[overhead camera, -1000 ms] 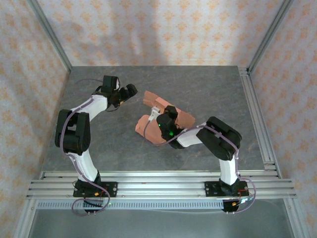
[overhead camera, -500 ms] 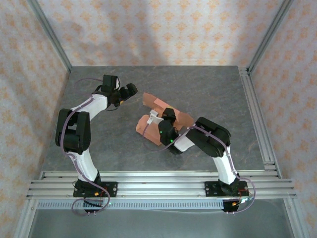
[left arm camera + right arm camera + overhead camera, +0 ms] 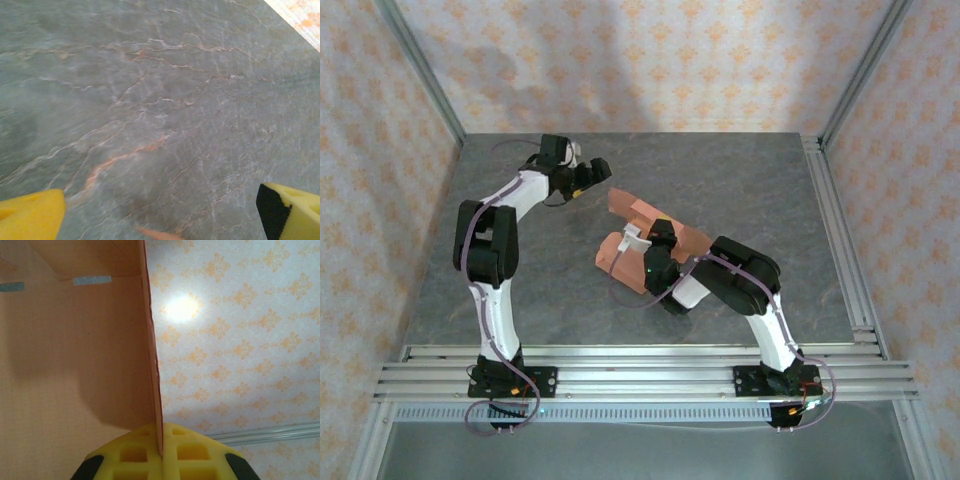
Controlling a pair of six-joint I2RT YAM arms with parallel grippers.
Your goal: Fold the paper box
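Folding in progress: right gripper (image 3: 161, 442) clenched on a panel edge of the paper box (image 3: 622, 203) at frame centre; left gripper (image 3: 596, 172), spread and empty at upper left, must next reach a flap.

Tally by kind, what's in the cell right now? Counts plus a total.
paper box: 1 (salmon-orange cardboard, partly folded)
grippers: 2 (left gripper open; right gripper shut on a panel edge of the paper box)
total: 3
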